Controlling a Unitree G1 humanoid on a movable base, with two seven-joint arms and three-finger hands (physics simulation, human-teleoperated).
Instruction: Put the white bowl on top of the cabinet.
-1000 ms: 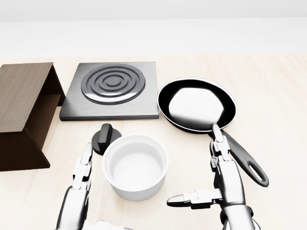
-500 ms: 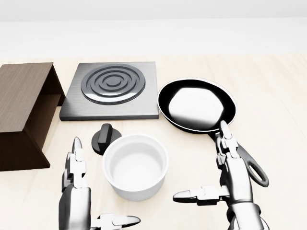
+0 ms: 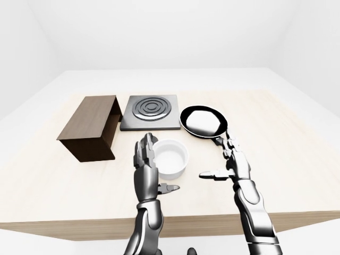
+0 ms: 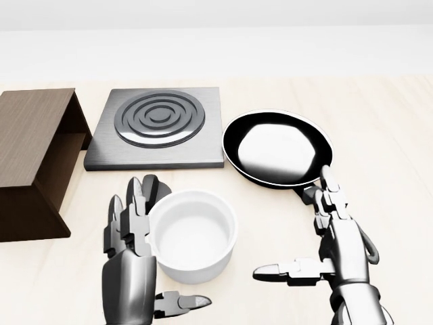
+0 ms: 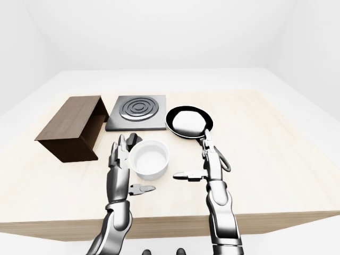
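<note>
Sitting between the two hands on the pale table (image 4: 392, 135), the white bowl (image 4: 192, 235) rests upright and ungripped, its left wall partly hidden in the head view by the left hand (image 4: 132, 254), whose fingers (image 4: 139, 210) stand spread wide just beside the rim; whether they touch it cannot be told. That hand's thumb (image 4: 181, 302) points toward the bowl's base, below it in the head view. A small dark knob (image 4: 154, 184) shows only as a sliver past those fingertips. Off to the bowl's other side, well apart from it, the right hand (image 4: 331, 257) is likewise spread wide, thumb aimed at the bowl, and it covers most of the handle of the black frying pan (image 4: 277, 147) beyond it. Farther up from the left hand lies the grey hob plate (image 4: 157, 126), and to its left the brown cabinet (image 4: 30, 145), cut off at the head view's edge. Compared with half a second ago, the left hand has risen and moved in against the bowl, now covering the knob, while the right hand has drifted slightly rightward; the bowl itself has not shifted.
</note>
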